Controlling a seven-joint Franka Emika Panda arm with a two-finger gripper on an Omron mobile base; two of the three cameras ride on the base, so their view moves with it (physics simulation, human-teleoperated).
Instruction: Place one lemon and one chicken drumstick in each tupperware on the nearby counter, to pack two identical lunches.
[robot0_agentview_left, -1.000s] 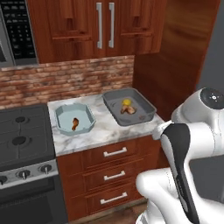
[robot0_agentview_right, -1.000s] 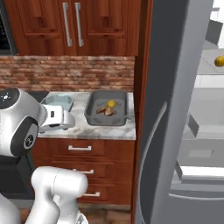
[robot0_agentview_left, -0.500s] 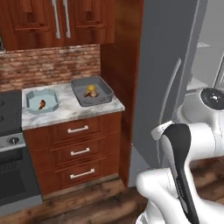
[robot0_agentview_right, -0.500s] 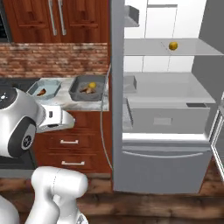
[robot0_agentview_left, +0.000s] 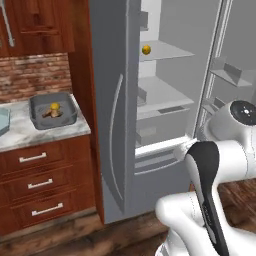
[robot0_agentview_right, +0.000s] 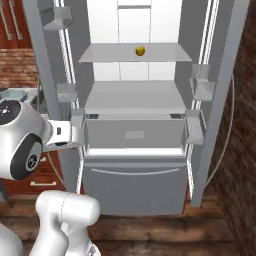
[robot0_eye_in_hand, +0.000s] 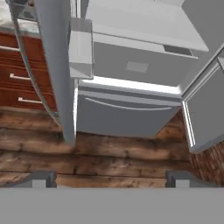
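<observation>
Up on the fridge shelf in the left base view sits a lemon (robot0_agentview_left: 146, 49), far above and beyond where the arm's hand rides; the gripper itself isn't clear in this view. Off to the side, the dark grey tupperware (robot0_agentview_left: 37, 119) rests on the counter (robot0_agentview_left: 22, 136) w/ a lemon and a brown piece — prob. the drumstick — already inside. A sliver of the pale blue tub (robot0_agentview_left: 2, 121) is cut off at the frame edge, so its contents can't be read.

Right base view: the lemon (robot0_agentview_right: 140, 50) sits alone mid-shelf, fridge doors swung wide.

Hand view: gripper (robot0_eye_in_hand: 111, 178) w/ jaws spread wide, nothing between them; ahead lie the fridge drawer and wooden floor. The lemon is above this view's field.

Handling, as a judgement: lemon is light, firm, rounded and smooth — likely to roll, so pinch across its middle.
</observation>
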